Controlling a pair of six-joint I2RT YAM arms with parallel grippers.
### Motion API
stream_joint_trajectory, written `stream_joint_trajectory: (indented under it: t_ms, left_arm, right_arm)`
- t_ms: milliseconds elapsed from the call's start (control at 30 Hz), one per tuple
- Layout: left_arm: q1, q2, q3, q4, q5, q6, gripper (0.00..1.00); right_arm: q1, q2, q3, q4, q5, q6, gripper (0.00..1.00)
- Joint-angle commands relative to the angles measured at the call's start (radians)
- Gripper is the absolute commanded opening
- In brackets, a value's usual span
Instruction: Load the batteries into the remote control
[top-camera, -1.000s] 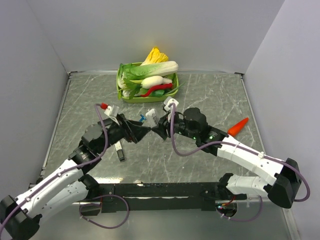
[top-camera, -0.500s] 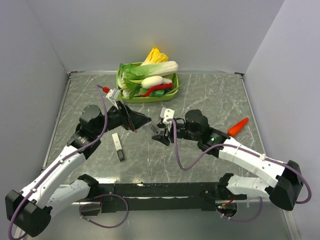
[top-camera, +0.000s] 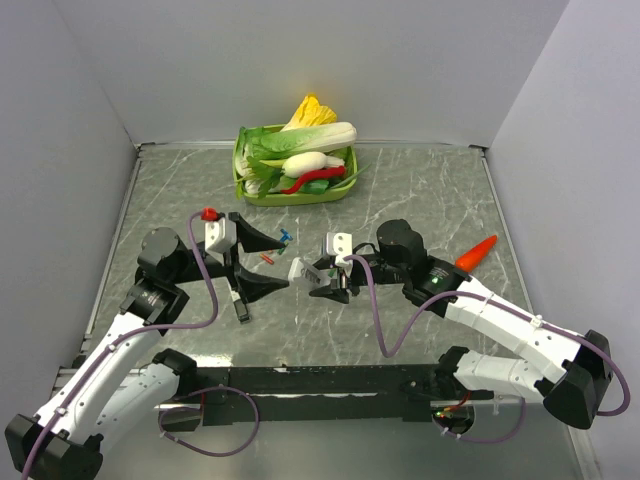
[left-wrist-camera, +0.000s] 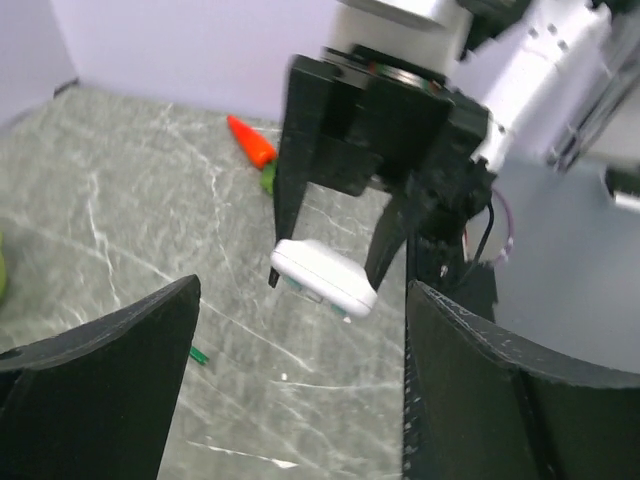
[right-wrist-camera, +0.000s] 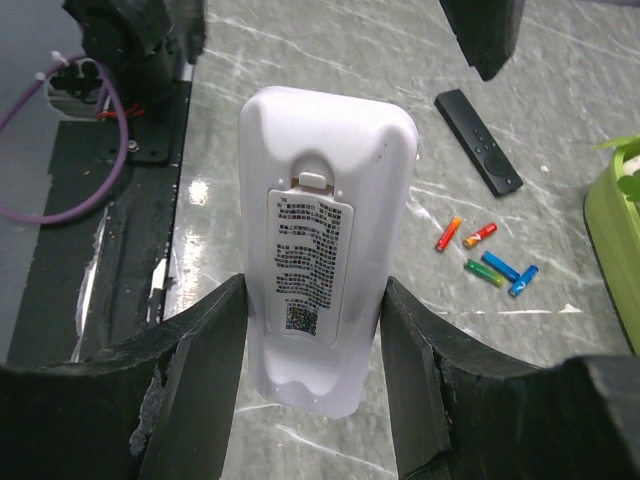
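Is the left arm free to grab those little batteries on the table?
Probably yes. The left fingers are open and empty, high above the batteries, which lie bare on the table. The right fingers hold the white remote off to one side.

Both arms share 1 build. The left arm (top-camera: 110, 360) and right arm (top-camera: 510, 322) have smooth white shells on the long links and bulky black motor housings (top-camera: 402, 240) at the joints. A purple cable (top-camera: 205, 285) loops loosely along each. The 2 bases are fixed to a black rail (top-camera: 330, 380) at the near edge. A small green light (top-camera: 436, 283) glows on the right arm. The left wrist carries a white bracket (top-camera: 218, 236) with a red plug (top-camera: 209, 213). The left gripper (top-camera: 284, 265) has 2 broad, matte black wedge fingers (left-wrist-camera: 100, 390). The right gripper (top-camera: 320, 280) has black fingers too, with whitish scuffs along their inner edges.
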Motion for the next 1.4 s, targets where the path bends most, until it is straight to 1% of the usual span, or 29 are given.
stream_joint_trajectory:
  t_ms: [0, 33, 67, 133, 200, 333, 533, 600, 1000, 1233, 1367]
  left_arm:
    - [0.004, 0.003, 0.024, -0.027, 0.161, 0.255, 0.88]
    - [0.002, 0.02, 0.032, -0.045, 0.201, 0.274, 0.89]
    - [0.001, 0.031, 0.047, -0.062, 0.209, 0.298, 0.89]
    - [-0.012, 0.049, 0.057, -0.09, 0.212, 0.317, 0.88]
    - [-0.022, 0.057, 0.061, -0.081, 0.209, 0.337, 0.88]
    - [-0.048, 0.077, 0.069, -0.042, 0.202, 0.328, 0.85]
    - [-0.061, 0.101, 0.072, 0.034, 0.206, 0.272, 0.84]
    - [-0.065, 0.106, 0.075, 0.034, 0.209, 0.268, 0.84]
    - [-0.108, 0.135, 0.101, -0.047, 0.198, 0.32, 0.75]
    - [-0.128, 0.152, 0.118, -0.087, 0.195, 0.351, 0.73]
    - [-0.133, 0.155, 0.124, -0.11, 0.192, 0.369, 0.68]
  right_arm:
    - [-0.004, -0.037, 0.064, -0.006, -0.056, -0.039, 0.0]
    - [-0.004, -0.034, 0.068, -0.007, -0.058, -0.044, 0.0]
    - [-0.006, -0.03, 0.075, -0.01, -0.058, -0.045, 0.0]
    - [-0.004, -0.026, 0.079, -0.013, -0.068, -0.048, 0.0]
    - [-0.003, -0.019, 0.087, -0.01, -0.071, -0.047, 0.0]
    - [-0.001, -0.007, 0.101, -0.02, -0.076, -0.053, 0.0]
    - [0.017, 0.007, 0.114, -0.044, -0.07, -0.07, 0.0]
    - [0.02, 0.012, 0.117, -0.047, -0.068, -0.073, 0.0]
    - [0.036, 0.017, 0.119, -0.053, -0.061, -0.077, 0.0]
    - [0.04, 0.026, 0.131, -0.076, -0.062, -0.091, 0.0]
    - [0.043, 0.029, 0.131, -0.079, -0.061, -0.096, 0.0]
